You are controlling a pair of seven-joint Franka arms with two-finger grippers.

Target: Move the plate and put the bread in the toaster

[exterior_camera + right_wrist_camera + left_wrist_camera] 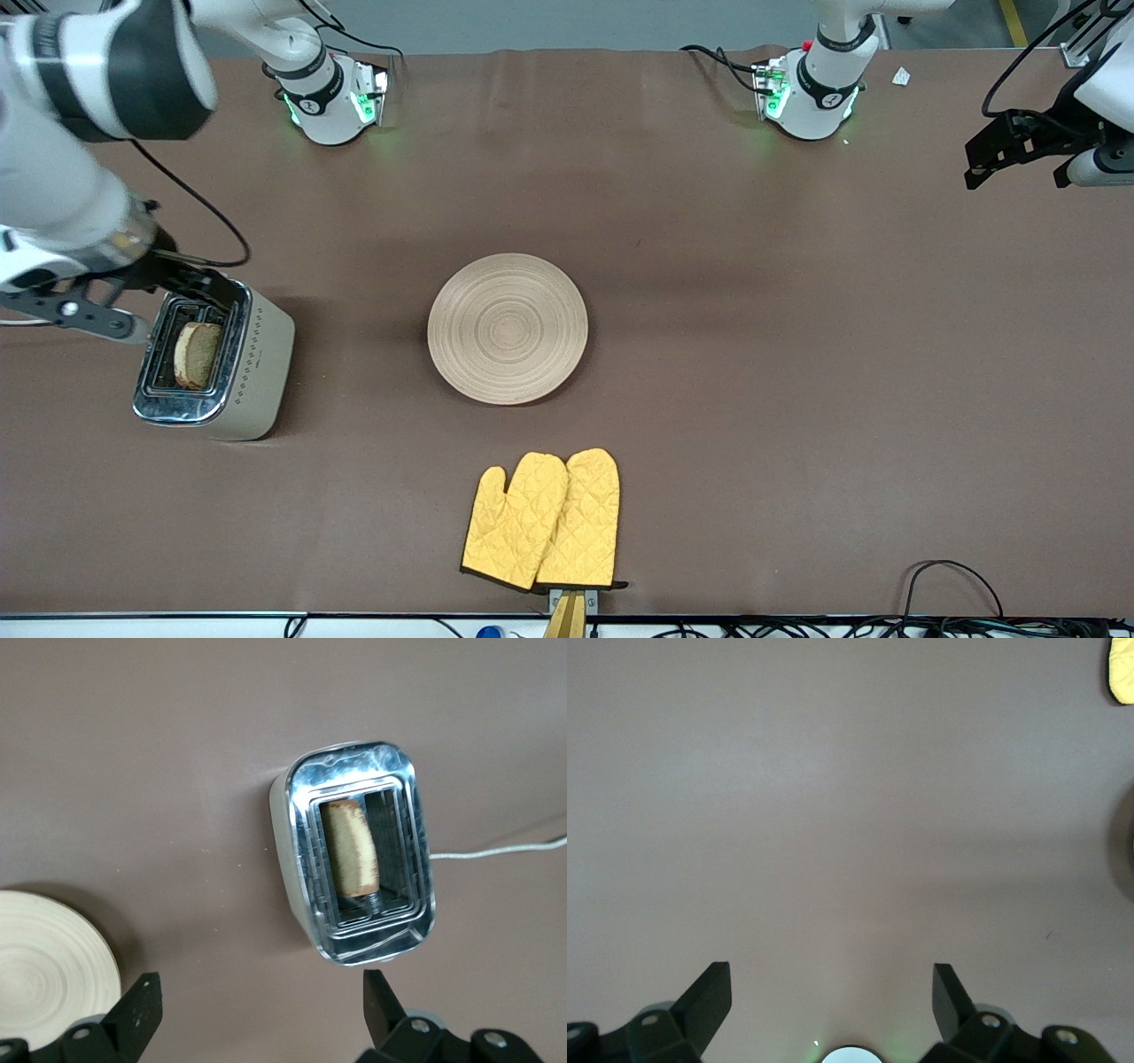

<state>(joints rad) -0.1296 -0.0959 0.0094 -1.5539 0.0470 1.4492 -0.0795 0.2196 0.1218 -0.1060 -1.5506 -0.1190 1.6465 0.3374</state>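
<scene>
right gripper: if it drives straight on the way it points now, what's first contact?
Probably the toaster: the right gripper, fingers open, looks down on its chrome top, with the bread already in a slot. Depth unclear; it could just miss and meet the table.

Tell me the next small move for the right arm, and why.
Probably lift the right gripper away. Its fingers are open and empty above the toaster, and the bread already stands in a slot, so nothing is left to hold. The plate lies bare mid-table; the left gripper waits open over the table.
</scene>
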